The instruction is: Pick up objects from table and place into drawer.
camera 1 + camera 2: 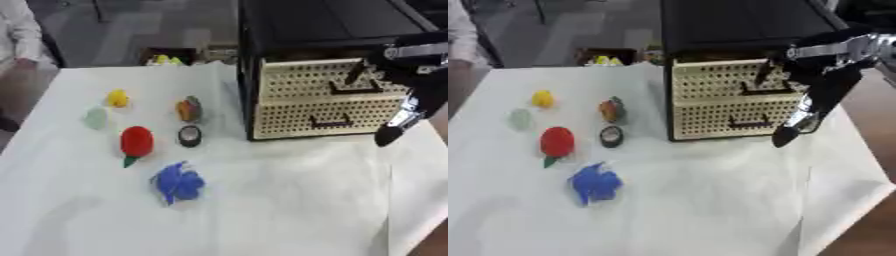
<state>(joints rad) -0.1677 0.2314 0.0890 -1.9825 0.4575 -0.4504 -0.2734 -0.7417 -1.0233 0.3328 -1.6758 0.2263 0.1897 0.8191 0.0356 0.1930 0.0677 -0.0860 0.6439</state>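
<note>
Several small objects lie on the white-covered table (289,200): a yellow one (118,98), a pale green one (96,117), a red one with a green tip (136,142), an orange and grey one (189,109), a black ring-shaped one (189,135) and a crumpled blue one (179,184). A black cabinet (297,25) with two beige perforated drawers stands at the back right. My right hand (829,80) is in front of the upper drawer (297,75), one straight finger touching its black handle (354,90) and another hanging down. Both drawers look closed.
The lower drawer (297,120) has its own black handle (331,122). A dark box (171,56) holding yellow things sits beyond the table's far edge. The table's right edge (877,190) runs close to my right arm.
</note>
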